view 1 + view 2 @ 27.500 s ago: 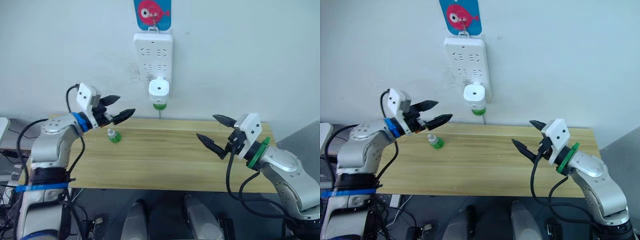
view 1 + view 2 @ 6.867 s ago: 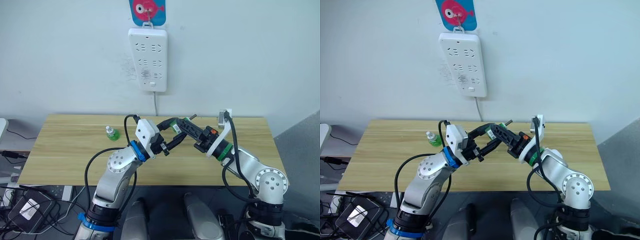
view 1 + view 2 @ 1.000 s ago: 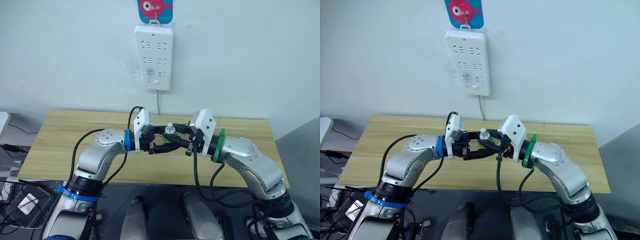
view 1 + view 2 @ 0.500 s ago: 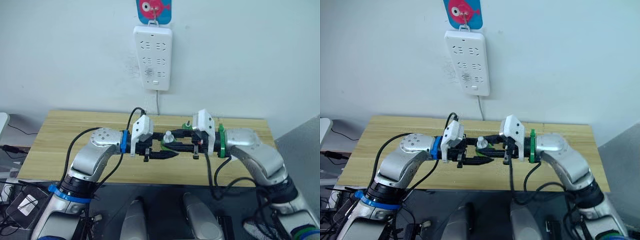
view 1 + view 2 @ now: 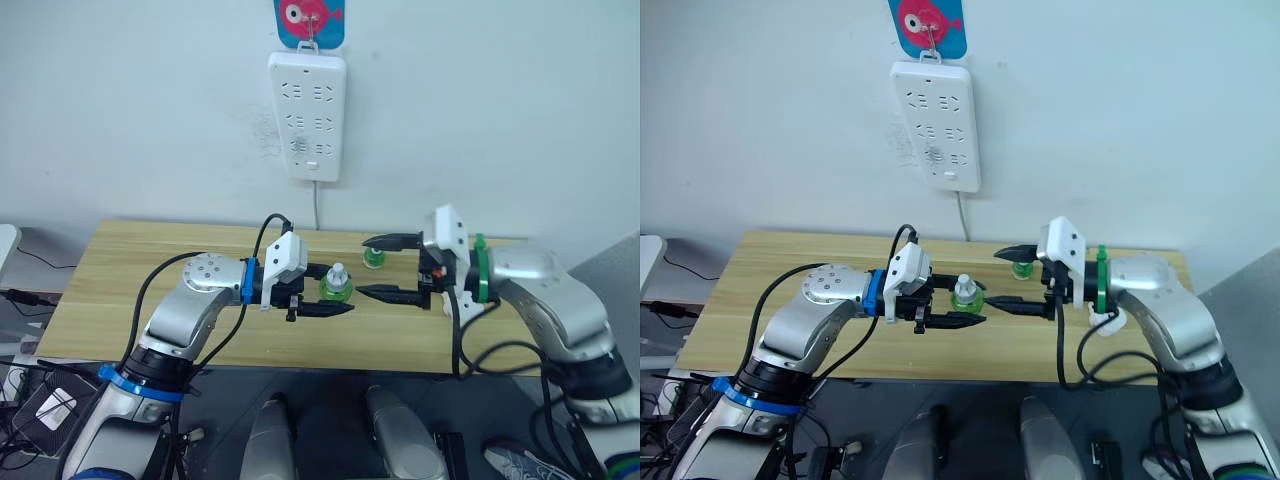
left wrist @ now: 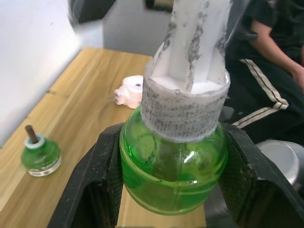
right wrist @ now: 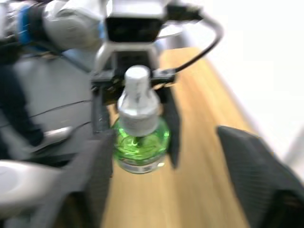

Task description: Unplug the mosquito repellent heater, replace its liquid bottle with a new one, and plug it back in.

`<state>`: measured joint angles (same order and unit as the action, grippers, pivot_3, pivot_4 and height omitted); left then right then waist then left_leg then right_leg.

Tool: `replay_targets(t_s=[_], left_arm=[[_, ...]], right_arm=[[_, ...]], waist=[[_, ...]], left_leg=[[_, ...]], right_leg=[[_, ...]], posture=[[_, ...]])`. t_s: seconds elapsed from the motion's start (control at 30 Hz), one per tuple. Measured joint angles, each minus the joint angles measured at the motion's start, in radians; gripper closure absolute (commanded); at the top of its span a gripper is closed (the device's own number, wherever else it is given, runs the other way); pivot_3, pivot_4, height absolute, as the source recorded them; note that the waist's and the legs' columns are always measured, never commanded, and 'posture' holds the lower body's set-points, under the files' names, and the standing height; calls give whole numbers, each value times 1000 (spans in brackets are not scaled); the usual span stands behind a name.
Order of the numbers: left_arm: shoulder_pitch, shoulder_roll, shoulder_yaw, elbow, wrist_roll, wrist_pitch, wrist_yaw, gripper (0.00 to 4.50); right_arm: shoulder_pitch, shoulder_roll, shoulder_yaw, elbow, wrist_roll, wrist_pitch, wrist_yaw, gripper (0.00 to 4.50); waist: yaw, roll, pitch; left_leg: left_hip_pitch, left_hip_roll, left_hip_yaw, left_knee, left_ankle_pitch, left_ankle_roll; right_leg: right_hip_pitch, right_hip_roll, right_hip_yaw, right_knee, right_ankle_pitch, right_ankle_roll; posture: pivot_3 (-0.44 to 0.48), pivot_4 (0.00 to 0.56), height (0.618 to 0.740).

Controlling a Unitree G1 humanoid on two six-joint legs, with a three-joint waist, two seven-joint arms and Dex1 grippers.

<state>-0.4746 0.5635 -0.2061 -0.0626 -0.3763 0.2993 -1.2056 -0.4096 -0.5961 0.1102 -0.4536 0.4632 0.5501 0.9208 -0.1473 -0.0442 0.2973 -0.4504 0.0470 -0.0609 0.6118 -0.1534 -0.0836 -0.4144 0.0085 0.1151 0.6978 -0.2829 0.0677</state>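
Two arms work over the table (image 5: 150, 300), beneath a power strip (image 5: 307, 115) on the wall whose sockets all look free. Our left gripper (image 5: 318, 293) is clenched on a green bottle (image 5: 334, 285), held upright well above the tabletop; the left wrist view shows its pads pressing both sides of the bottle's belly, white cap standing clear. Our right gripper (image 5: 385, 267) hangs just beside that bottle with its fingers spread, grasping nothing. A second green bottle (image 5: 372, 257) stands near the table's back edge by the right fingers. We see the heater (image 6: 129, 91) lying on the wood in the left wrist view, well apart from both grippers. Judging from this, we should keep the held bottle vertical, grip its white cap with the free right gripper, and twist it off first, so the wick is bared for the heater.
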Motion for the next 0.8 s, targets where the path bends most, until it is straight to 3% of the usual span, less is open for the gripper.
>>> replay_targets(t_s=[0.17,0.4,0.53,0.7,0.8], left_arm=[[3,-39,2,29,25,-21,46,2175],[2,-95,-4,29,30,-14,97,2175],[-4,-109,-4,17,29,22,126,2175],[-10,-103,-4,-23,25,57,126,2175],[-8,-82,-4,-54,22,82,116,2175]], right_arm=[[121,72,-6,-219,-12,137,-243,481],[127,175,98,-261,-89,198,-433,481],[125,196,137,-238,-125,186,-461,1395],[124,205,145,-217,-130,159,-462,3293],[125,200,143,-204,-123,130,-426,3422]], waist=[[-9,0,0],[-29,0,-3],[-35,0,-4],[-40,0,-4],[-45,0,-5]], left_leg=[[0,0,1,1,1,0],[1,0,4,2,3,3],[1,0,4,2,3,3],[1,0,3,2,3,3],[1,0,3,2,3,3]], right_leg=[[0,0,2,0,0,0],[1,0,4,0,-1,3],[1,0,4,0,-1,3],[1,0,4,0,-1,3],[1,0,4,0,-1,3]], posture=[[-282,234,740],[-281,231,740],[-268,226,740],[-255,226,740],[-246,225,740]])
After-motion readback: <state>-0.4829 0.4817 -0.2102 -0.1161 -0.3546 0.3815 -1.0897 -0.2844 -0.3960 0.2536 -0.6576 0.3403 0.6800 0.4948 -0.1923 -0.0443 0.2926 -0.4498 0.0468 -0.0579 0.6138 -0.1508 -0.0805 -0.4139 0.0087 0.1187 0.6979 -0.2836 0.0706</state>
